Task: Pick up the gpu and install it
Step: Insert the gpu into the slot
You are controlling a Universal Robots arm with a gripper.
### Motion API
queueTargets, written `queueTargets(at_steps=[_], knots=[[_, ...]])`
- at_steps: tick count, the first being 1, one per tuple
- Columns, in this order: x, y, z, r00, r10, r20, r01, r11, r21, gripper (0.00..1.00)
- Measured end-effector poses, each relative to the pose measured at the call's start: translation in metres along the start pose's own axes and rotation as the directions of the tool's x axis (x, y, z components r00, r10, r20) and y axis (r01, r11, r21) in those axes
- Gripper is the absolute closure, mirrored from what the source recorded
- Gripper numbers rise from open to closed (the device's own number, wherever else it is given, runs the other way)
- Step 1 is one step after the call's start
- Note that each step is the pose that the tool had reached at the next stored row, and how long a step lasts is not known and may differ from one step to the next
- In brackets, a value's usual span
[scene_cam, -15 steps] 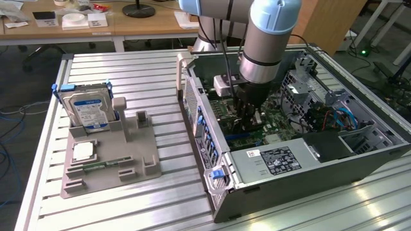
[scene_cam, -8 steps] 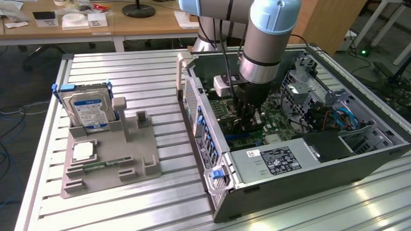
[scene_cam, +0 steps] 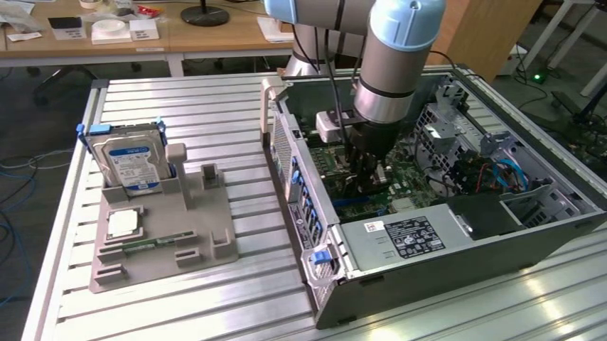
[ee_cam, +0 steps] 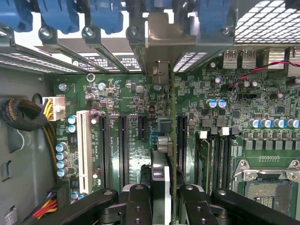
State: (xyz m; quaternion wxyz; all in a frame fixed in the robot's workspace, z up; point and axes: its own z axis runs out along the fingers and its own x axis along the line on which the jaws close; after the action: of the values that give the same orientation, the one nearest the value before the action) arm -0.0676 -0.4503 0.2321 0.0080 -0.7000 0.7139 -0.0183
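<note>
Currently the gripper reaches down inside the open computer case, which sits on the exterior view's right half of the slatted table. Its fingers are clenched on the gpu. In the wrist view the card is edge-on: a thin green board with its black cooler pinched between the two black pads. Its silver end bracket stands at the case's rear wall, among the slot openings and just beside the blue retention clips. The card stands upright over the motherboard, between a short black expansion slot and a longer one. Whether its edge connector has entered a slot I cannot tell.

My reading is that the main risk here is alignment. If the card's lower edge sits slightly off the slot, pushing down would load the board against the plastic slot wall, or against the small components beside it, instead of seating it. The bracket could also catch on the lip of the rear wall and tip the card, so that one end goes in and the other rides high. A narrow pinch on a thin card may let it pivot under that load.

On the exterior view's left, the hard drive stands in the gray fixture, with a memory stick lying flat on it, well apart from the work.
</note>
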Motion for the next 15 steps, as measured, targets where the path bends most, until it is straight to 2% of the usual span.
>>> queueTargets(at_steps=[15], knots=[[0.0,-0.0006,-0.0023,0.9999,0.013,-0.0004,-0.013,0.9999,0.0003,0.72]])
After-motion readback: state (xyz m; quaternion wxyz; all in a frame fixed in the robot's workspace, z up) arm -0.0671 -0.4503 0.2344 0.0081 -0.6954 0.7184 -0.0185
